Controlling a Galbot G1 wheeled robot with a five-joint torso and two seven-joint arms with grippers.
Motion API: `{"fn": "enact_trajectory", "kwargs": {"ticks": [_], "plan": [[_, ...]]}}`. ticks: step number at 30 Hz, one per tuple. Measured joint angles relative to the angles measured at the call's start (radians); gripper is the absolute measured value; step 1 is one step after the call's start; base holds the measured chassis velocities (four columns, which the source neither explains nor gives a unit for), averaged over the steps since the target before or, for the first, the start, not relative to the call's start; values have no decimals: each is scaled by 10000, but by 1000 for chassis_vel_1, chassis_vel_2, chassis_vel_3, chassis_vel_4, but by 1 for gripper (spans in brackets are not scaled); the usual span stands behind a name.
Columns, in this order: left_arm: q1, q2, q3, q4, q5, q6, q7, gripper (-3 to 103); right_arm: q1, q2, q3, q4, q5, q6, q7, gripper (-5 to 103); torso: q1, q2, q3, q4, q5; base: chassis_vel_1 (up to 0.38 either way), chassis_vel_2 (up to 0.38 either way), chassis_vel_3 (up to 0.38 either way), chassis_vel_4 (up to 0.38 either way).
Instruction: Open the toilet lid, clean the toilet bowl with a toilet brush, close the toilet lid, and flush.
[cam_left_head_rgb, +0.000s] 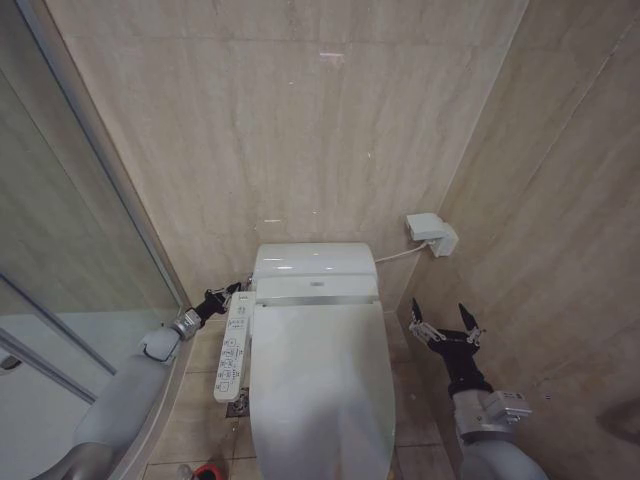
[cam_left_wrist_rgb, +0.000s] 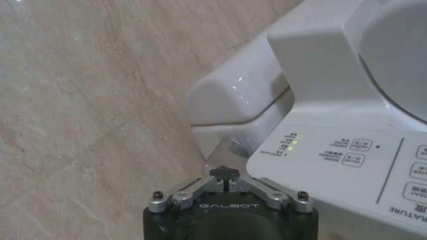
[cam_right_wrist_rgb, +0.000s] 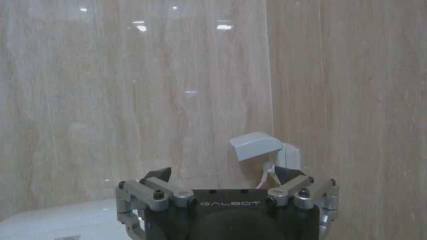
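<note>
The toilet lid (cam_left_head_rgb: 320, 385) lies shut over the seat, hiding the toilet bowl. My left gripper (cam_left_head_rgb: 236, 291) reaches along the toilet's left side, behind the control panel (cam_left_head_rgb: 233, 352). In the left wrist view it (cam_left_wrist_rgb: 225, 173) is shut on nothing, its tip just short of a small round silver button (cam_left_wrist_rgb: 235, 147) on the toilet's body; I cannot tell whether they touch. My right gripper (cam_left_head_rgb: 446, 322) hovers open and empty to the right of the toilet, level with the tank (cam_left_head_rgb: 314, 263). Its fingers (cam_right_wrist_rgb: 157, 176) stand wide apart, facing the wall. The toilet brush is out of view.
A red holder cup (cam_left_head_rgb: 207, 470) peeks in at the floor's near edge, left of the toilet. A white wall box (cam_left_head_rgb: 432, 234) with a cord sits on the right wall, also ahead of the right gripper (cam_right_wrist_rgb: 257, 146). A glass shower screen (cam_left_head_rgb: 70, 240) closes off the left.
</note>
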Motion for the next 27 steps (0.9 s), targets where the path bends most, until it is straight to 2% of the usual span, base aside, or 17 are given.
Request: {"fn": "enact_trajectory", "kwargs": {"ticks": [15, 27], "plan": [[240, -80, -170, 31, 34, 60, 66, 0, 0, 0, 0, 0, 0, 0, 0, 100, 3, -2, 3, -7, -6, 0, 0, 0, 0], [151, -46, -174, 42, 30, 61, 82, 0, 0, 0, 0, 0, 0, 0, 0, 100, 2, -2, 2, -2, -3, 0, 0, 0, 0]]}}
